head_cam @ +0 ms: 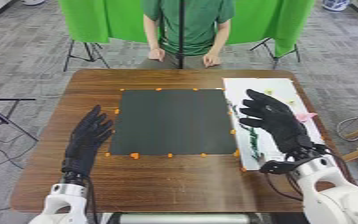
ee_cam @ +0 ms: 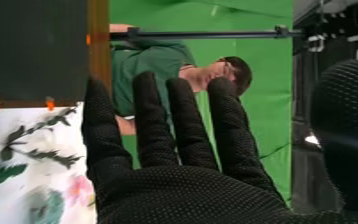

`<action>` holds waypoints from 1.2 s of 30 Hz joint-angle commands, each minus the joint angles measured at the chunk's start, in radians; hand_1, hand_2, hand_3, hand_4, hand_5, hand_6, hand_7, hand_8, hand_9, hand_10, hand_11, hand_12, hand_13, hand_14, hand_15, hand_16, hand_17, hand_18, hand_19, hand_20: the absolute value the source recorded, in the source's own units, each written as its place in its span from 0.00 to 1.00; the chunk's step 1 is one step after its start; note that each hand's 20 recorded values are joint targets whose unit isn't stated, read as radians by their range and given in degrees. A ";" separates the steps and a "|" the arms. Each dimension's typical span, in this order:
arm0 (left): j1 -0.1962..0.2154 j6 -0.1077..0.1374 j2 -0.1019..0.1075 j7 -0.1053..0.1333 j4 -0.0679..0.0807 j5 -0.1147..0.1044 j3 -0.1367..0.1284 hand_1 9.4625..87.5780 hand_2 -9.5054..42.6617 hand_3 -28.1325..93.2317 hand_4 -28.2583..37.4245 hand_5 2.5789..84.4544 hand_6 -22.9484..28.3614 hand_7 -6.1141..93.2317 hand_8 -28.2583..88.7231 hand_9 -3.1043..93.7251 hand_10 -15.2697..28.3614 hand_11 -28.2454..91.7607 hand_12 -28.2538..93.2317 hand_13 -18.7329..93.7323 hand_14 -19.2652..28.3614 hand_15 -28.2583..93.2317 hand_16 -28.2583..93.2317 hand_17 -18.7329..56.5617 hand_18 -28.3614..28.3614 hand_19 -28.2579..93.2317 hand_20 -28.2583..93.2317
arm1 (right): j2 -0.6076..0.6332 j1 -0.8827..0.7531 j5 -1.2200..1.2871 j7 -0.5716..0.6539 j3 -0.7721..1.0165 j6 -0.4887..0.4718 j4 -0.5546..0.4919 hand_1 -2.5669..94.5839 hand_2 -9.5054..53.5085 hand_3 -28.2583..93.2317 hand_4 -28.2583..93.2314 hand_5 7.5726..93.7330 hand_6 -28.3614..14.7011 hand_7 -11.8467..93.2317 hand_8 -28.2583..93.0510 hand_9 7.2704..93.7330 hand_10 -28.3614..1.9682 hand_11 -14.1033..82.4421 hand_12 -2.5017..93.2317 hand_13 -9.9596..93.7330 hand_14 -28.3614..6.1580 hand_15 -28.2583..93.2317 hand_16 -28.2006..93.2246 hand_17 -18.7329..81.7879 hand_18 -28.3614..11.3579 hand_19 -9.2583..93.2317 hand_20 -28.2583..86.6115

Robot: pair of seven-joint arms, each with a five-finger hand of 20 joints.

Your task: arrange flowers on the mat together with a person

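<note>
The dark mat [head_cam: 174, 122] lies flat on the table with nothing on it. Over the white sheet [head_cam: 238, 84] at the right is my right hand [head_cam: 278, 122], fingers extended and holding nothing. Parts of green stems [head_cam: 253, 142] and a pink flower [head_cam: 305, 116] show around it. My left hand [head_cam: 88, 132] hovers left of the mat, fingers straight and empty. In the right wrist view my right hand [ee_cam: 193, 192] has its fingers spread; leafy stems [ee_cam: 33, 142] and a blurred pink flower [ee_cam: 79, 190] lie on the white sheet.
Orange markers line the mat's border, one of them [head_cam: 135, 156] near its front left corner. Brown table surface [head_cam: 171, 185] extends in front of the mat. A thin black pole [head_cam: 182, 35] stands at the far edge.
</note>
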 commanded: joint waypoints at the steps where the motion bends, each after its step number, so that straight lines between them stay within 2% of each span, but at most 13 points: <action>1: 0.060 0.013 0.024 0.021 -0.021 -0.063 -0.037 0.30 0.06 0.75 0.04 0.28 0.51 0.19 0.16 0.22 0.54 0.40 0.34 0.32 0.64 0.41 0.26 0.12 0.85 0.57 0.29 | 0.035 -0.049 -0.041 -0.041 -0.005 0.132 -0.014 0.22 0.09 0.91 0.02 0.32 0.57 0.24 0.16 0.32 0.48 0.24 0.23 0.37 0.48 0.36 0.45 0.27 0.17 0.44 0.41; 2: 0.065 0.007 0.023 0.026 -0.023 -0.072 -0.042 0.29 0.05 0.76 0.04 0.30 0.52 0.19 0.17 0.22 0.54 0.40 0.34 0.32 0.64 0.40 0.26 0.12 0.85 0.57 0.29 | 0.041 -0.056 -0.045 -0.044 0.000 0.132 -0.016 0.21 0.09 0.91 0.02 0.32 0.56 0.24 0.16 0.32 0.47 0.24 0.23 0.37 0.48 0.35 0.45 0.27 0.17 0.44 0.42; 4: 0.075 0.008 0.026 0.016 -0.029 -0.069 -0.044 0.28 0.04 0.77 0.02 0.31 0.52 0.18 0.17 0.23 0.55 0.40 0.34 0.32 0.65 0.40 0.26 0.12 0.85 0.57 0.29 | 0.051 -0.075 -0.051 -0.051 0.007 0.156 -0.024 0.21 0.09 0.91 0.02 0.32 0.56 0.25 0.16 0.32 0.47 0.25 0.24 0.37 0.48 0.35 0.46 0.27 0.18 0.44 0.42; 6: 0.077 -0.019 0.033 -0.006 -0.031 -0.069 -0.055 0.28 0.04 0.77 0.02 0.31 0.53 0.18 0.17 0.23 0.55 0.40 0.34 0.32 0.65 0.40 0.26 0.12 0.85 0.57 0.29 | 0.061 -0.093 -0.059 -0.067 0.013 0.186 -0.032 0.21 0.09 0.91 0.02 0.33 0.55 0.25 0.15 0.32 0.46 0.25 0.24 0.37 0.48 0.35 0.46 0.27 0.19 0.44 0.42; 8: 0.084 -0.020 0.039 -0.008 -0.037 -0.076 -0.062 0.28 0.04 0.77 0.01 0.31 0.52 0.18 0.17 0.23 0.55 0.40 0.34 0.32 0.65 0.40 0.27 0.12 0.85 0.56 0.29 | 0.065 -0.094 -0.059 -0.069 0.017 0.191 -0.033 0.21 0.08 0.91 0.02 0.33 0.54 0.25 0.15 0.31 0.46 0.26 0.24 0.36 0.48 0.35 0.46 0.26 0.19 0.44 0.42; 11: 0.095 -0.002 0.052 0.001 -0.043 -0.088 -0.067 0.27 0.05 0.77 0.01 0.31 0.53 0.18 0.17 0.23 0.55 0.39 0.34 0.32 0.65 0.39 0.27 0.11 0.85 0.56 0.29 | 0.065 -0.088 -0.060 -0.075 0.015 0.191 -0.032 0.21 0.08 0.92 0.02 0.33 0.54 0.25 0.15 0.31 0.47 0.26 0.24 0.36 0.49 0.35 0.47 0.25 0.19 0.44 0.42; 20: 0.112 0.007 0.051 0.003 -0.051 -0.101 -0.073 0.27 0.05 0.78 0.01 0.32 0.54 0.19 0.17 0.23 0.55 0.39 0.34 0.32 0.66 0.39 0.27 0.11 0.86 0.56 0.29 | 0.073 -0.112 -0.072 -0.093 0.051 0.181 -0.054 0.21 0.07 0.92 0.01 0.33 0.53 0.25 0.15 0.31 0.46 0.26 0.24 0.36 0.49 0.34 0.48 0.23 0.20 0.43 0.42; 24: 0.111 0.019 0.059 0.018 -0.053 -0.108 -0.067 0.27 0.05 0.78 0.01 0.32 0.54 0.19 0.17 0.23 0.55 0.39 0.34 0.32 0.66 0.40 0.27 0.11 0.86 0.56 0.30 | 0.052 -0.139 -0.069 -0.099 0.096 0.151 -0.066 0.21 0.07 0.92 0.01 0.33 0.53 0.25 0.15 0.31 0.46 0.26 0.24 0.36 0.49 0.34 0.48 0.24 0.20 0.43 0.42; 27: 0.113 0.035 0.067 0.031 -0.055 -0.124 -0.060 0.26 0.06 0.78 0.01 0.32 0.54 0.19 0.17 0.23 0.55 0.39 0.35 0.33 0.66 0.40 0.27 0.11 0.86 0.56 0.30 | 0.035 -0.159 -0.071 -0.114 0.130 0.120 -0.075 0.21 0.07 0.92 0.01 0.33 0.53 0.25 0.15 0.31 0.46 0.26 0.24 0.36 0.49 0.34 0.48 0.23 0.19 0.44 0.42; 29: 0.109 0.034 0.063 0.037 -0.052 -0.131 -0.056 0.26 0.06 0.78 0.01 0.33 0.54 0.19 0.17 0.23 0.55 0.39 0.35 0.33 0.67 0.40 0.27 0.11 0.86 0.56 0.30 | 0.026 -0.162 -0.072 -0.117 0.146 0.101 -0.079 0.21 0.07 0.92 0.01 0.33 0.53 0.25 0.15 0.31 0.47 0.26 0.24 0.36 0.49 0.34 0.48 0.23 0.19 0.44 0.42; 31: 0.108 0.031 0.061 0.042 -0.052 -0.126 -0.051 0.26 0.06 0.78 0.01 0.33 0.54 0.19 0.17 0.24 0.55 0.39 0.35 0.33 0.66 0.41 0.27 0.11 0.86 0.56 0.30 | 0.024 -0.167 -0.073 -0.117 0.158 0.092 -0.083 0.21 0.07 0.92 0.01 0.33 0.53 0.25 0.15 0.31 0.47 0.26 0.24 0.36 0.49 0.35 0.48 0.23 0.19 0.44 0.42; 34: 0.106 0.026 0.053 0.041 -0.046 -0.135 -0.046 0.26 0.06 0.78 0.00 0.33 0.54 0.19 0.17 0.24 0.55 0.40 0.34 0.33 0.66 0.41 0.27 0.11 0.86 0.56 0.30 | 0.039 -0.160 -0.070 -0.110 0.133 0.126 -0.080 0.21 0.07 0.92 0.01 0.33 0.53 0.26 0.15 0.31 0.48 0.26 0.24 0.36 0.49 0.35 0.48 0.23 0.19 0.44 0.42; 36: 0.110 0.030 0.058 0.043 -0.048 -0.138 -0.051 0.26 0.06 0.78 0.00 0.33 0.54 0.19 0.17 0.24 0.55 0.40 0.34 0.33 0.66 0.41 0.27 0.11 0.86 0.56 0.30 | 0.055 -0.135 -0.076 -0.101 0.092 0.158 -0.073 0.21 0.07 0.92 0.01 0.33 0.53 0.26 0.15 0.31 0.47 0.26 0.24 0.36 0.49 0.35 0.48 0.23 0.19 0.44 0.42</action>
